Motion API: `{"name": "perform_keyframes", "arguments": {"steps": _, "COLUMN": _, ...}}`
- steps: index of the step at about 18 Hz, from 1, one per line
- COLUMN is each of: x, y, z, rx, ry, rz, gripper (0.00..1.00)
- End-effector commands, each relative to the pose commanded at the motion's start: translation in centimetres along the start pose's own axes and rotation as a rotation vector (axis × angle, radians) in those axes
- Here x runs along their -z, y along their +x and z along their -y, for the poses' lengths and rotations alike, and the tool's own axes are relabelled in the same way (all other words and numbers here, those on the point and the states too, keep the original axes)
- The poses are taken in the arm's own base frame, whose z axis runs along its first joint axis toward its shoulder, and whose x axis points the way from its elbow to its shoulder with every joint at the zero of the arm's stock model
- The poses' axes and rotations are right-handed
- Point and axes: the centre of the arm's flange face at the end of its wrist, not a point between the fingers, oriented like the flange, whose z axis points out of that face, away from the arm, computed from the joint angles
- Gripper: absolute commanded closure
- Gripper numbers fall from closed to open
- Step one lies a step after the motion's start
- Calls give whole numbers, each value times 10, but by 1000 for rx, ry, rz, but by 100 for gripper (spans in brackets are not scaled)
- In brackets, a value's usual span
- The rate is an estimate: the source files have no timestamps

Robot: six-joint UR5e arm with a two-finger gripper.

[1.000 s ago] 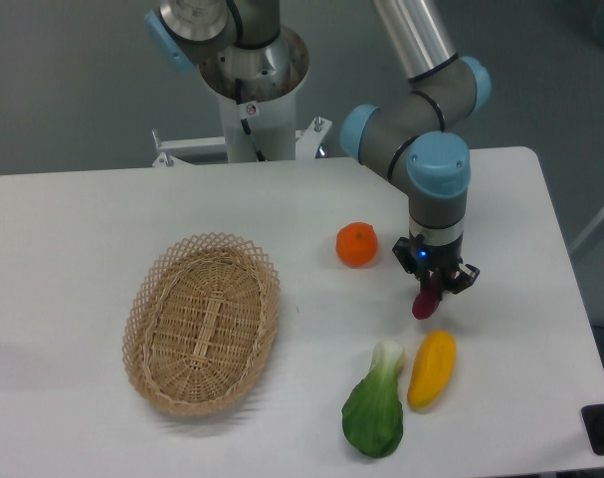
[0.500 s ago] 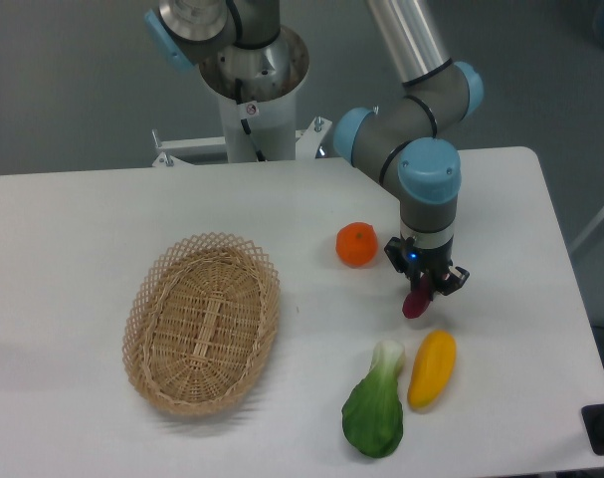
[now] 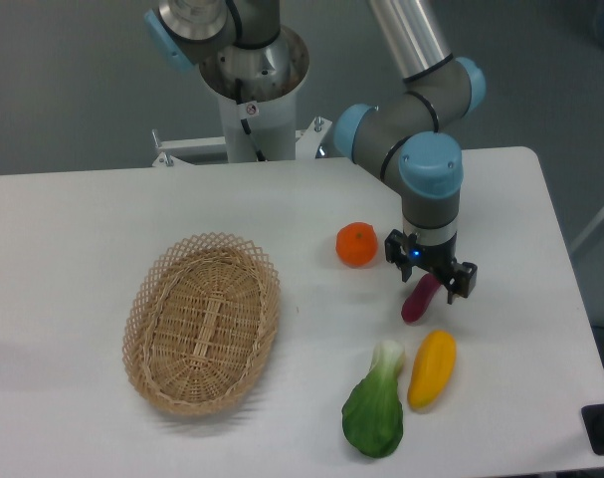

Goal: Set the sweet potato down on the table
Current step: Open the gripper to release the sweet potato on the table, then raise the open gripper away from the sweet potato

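- Since the gripper [image 3: 432, 278] is the thing to read everything off, start there: its fingers look spread apart, with the sweet potato [image 3: 419, 299] sitting between and just below them, so I'd say it has let go and isn't holding anything. Can't swear there's zero contact on the top end though, the fingers hide it.
- Sweet potato lies directly under the gripper, long axis running diagonally: upper end tucked up by the fingers, lower end pointing down and to the left of the gripper. It looks like it's resting on the desk [image 3: 501, 199], tilted over and not upright.
- So the coming move is basically just straight up and away. The one risk I see is a finger dragging that upper end on the way.
- Arm pose: wrist pointing straight down above the gripper, the blue-capped joints stacked above and behind it.
- Further out from the gripper: orange fruit [image 3: 356, 244] just to its left, yellow vegetable [image 3: 432, 368] below it, leafy green [image 3: 375, 413] below-left, wicker basket [image 3: 203, 323] well off to the left.
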Motion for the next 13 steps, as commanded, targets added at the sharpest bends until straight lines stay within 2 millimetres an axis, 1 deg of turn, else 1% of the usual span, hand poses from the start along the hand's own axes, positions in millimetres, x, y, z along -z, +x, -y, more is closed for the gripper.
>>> {"name": "perform_keyframes", "arguments": {"steps": 4, "x": 34, "y": -19, "z": 4, "rx": 0, "ry": 23, "rz": 70, "gripper": 0}}
{"name": "perform_keyframes", "arguments": {"steps": 6, "x": 55, "y": -35, "z": 6, "rx": 2, "ry": 30, "rz": 116, "gripper": 0}}
{"name": "perform_keyframes", "arguments": {"steps": 7, "x": 69, "y": -45, "z": 6, "rx": 4, "ry": 36, "rz": 141, "gripper": 0}}
{"name": "perform_keyframes", "arguments": {"steps": 10, "x": 93, "y": -57, "z": 5, "rx": -4, "ry": 26, "rz": 132, "gripper": 0}}
{"name": "perform_keyframes", "arguments": {"steps": 13, "x": 110, "y": -73, "z": -21, "rx": 0, "ry": -10, "rz": 98, "gripper": 0}}
